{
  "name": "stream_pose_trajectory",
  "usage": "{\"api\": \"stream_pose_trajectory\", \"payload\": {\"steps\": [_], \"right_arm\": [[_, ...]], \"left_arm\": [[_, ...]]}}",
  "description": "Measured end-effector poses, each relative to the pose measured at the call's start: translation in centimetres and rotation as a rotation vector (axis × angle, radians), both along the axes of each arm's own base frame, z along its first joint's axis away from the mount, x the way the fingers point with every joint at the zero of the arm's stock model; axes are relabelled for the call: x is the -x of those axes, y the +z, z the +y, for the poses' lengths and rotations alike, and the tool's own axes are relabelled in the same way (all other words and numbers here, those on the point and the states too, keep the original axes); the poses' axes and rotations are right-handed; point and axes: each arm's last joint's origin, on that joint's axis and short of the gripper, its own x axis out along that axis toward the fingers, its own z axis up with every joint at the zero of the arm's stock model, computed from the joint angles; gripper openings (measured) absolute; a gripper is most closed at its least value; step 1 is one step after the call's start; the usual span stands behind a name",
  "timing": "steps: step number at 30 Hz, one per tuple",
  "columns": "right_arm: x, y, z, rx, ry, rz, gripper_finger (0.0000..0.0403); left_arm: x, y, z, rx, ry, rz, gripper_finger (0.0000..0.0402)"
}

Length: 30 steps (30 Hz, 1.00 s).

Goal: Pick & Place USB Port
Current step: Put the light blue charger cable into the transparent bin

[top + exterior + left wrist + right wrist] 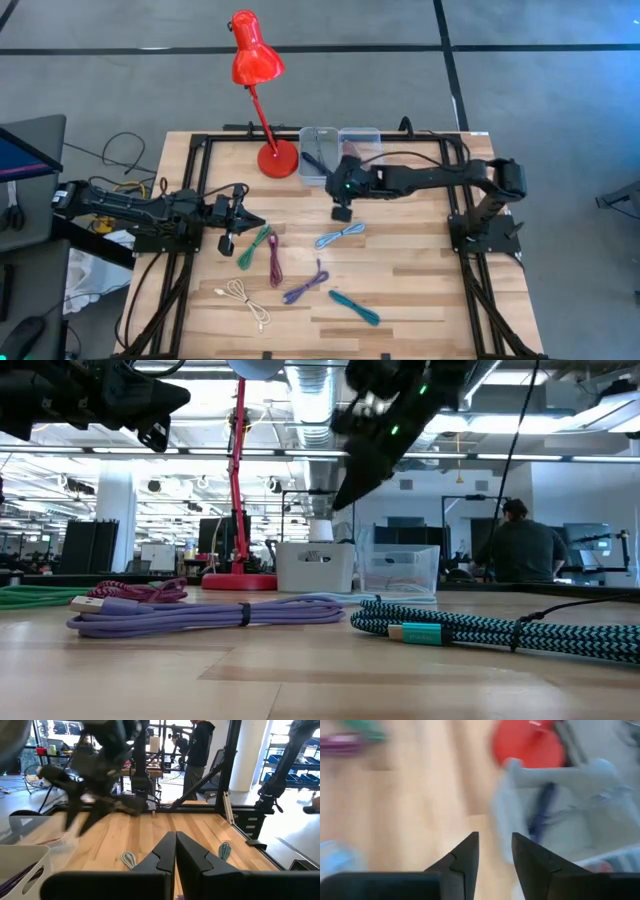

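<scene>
USB cables lie coiled on the wooden tabletop [420,290]: green [255,246], maroon [275,262], purple [306,285], teal [355,307], white [246,301] and light blue [340,235], six in all, with a dark one [314,160] inside the left of two bins [320,153]. None sits between any fingers. The right gripper [342,211] hangs just in front of the bins, its fingers [465,857] slightly parted on nothing; its wrist view is smeared. The left gripper [246,219], beside the green cable, has its fingers [162,855] pressed together. One clear bin [361,141] is partly hidden by the right arm. A red lamp [256,60] stands left of the bins.
</scene>
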Motion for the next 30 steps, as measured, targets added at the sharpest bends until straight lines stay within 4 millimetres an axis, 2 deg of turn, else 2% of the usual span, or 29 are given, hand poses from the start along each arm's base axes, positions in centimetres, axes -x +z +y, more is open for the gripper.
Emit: {"api": "stream_pose_trajectory", "payload": {"steps": [6, 12, 21, 25, 30], "right_arm": [[1.7, 1.1, 4.0, -0.060, 0.156, 0.094, 0.0098], [2.3, 0.0, 6.7, -0.061, 0.233, 0.211, 0.0098], [2.7, -4.7, 7.7, -0.062, 0.249, 0.359, 0.0105], [3.0, -6.1, 7.7, -0.072, 0.231, 0.387, 0.0136], [3.7, -7.2, 7.5, -0.073, 0.228, 0.337, 0.0188]], "left_arm": [[0.0, 0.0, 0.0, 0.000, 0.000, 0.002, 0.0012], [0.0, 0.0, 0.0, 0.000, 0.000, 0.003, 0.0012], [0.0, -0.1, 0.0, 0.006, 0.000, 0.013, 0.0012], [0.0, -0.2, 0.0, 0.020, 0.000, 0.025, 0.0012], [0.0, -0.3, 0.0, 0.019, 0.000, 0.033, 0.0012]]}}
